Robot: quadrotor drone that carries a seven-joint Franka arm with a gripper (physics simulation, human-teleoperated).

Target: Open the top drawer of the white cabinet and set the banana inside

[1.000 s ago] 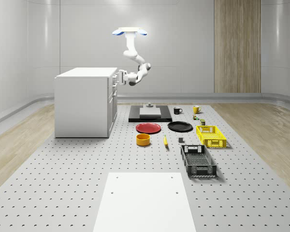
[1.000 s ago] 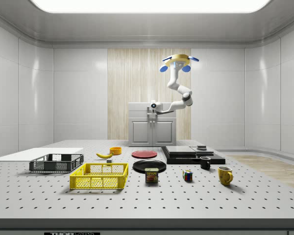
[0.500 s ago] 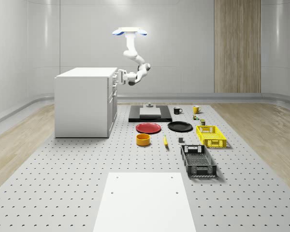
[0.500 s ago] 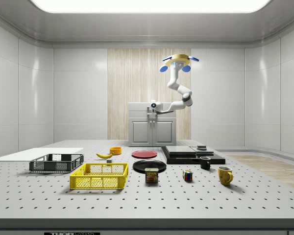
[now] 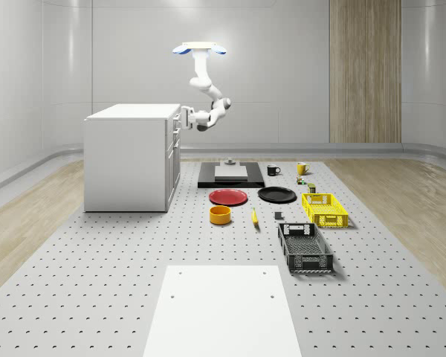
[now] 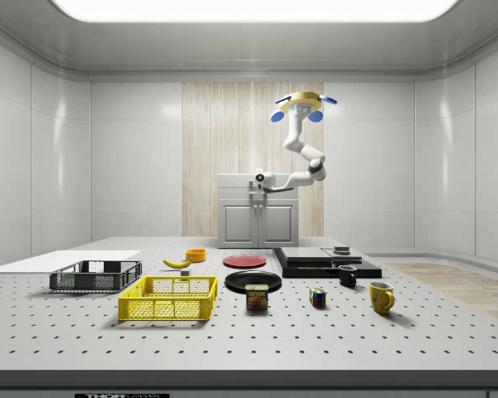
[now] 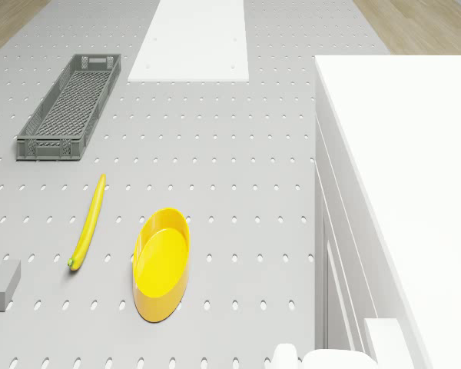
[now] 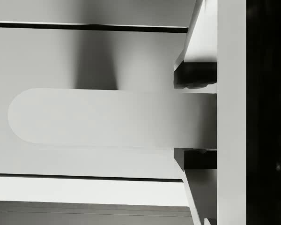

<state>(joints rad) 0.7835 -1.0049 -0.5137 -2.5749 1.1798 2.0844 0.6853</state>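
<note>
The white cabinet [image 5: 126, 156] stands at the whole-scene view's left, its top drawer flush with the front. My drone [image 5: 200, 50] hovers in front of the cabinet, higher than its top. The arm reaches down and sideways to the drawer front. In the wrist view my gripper [image 8: 194, 117] is shut on the top drawer's flat white handle [image 8: 93, 117], one dark pad [image 8: 194, 75] against each of its long edges. The gripper [image 5: 183, 117] sits at the cabinet's upper front edge, as the side view's gripper [image 6: 258, 181] also shows. The banana [image 5: 254, 216] lies on the table beside an orange bowl [image 5: 220, 215].
A red plate [image 5: 229, 197], a black plate [image 5: 276, 195], a yellow crate [image 5: 325, 209] and a dark crate [image 5: 305, 248] lie on the table at the whole-scene view's right. A black slab [image 5: 230, 175], mugs and a white board [image 5: 221, 309] are there too.
The arm has edged slightly closer to the cabinet's front. The drone hovers in the same place and the table's objects have not moved.
</note>
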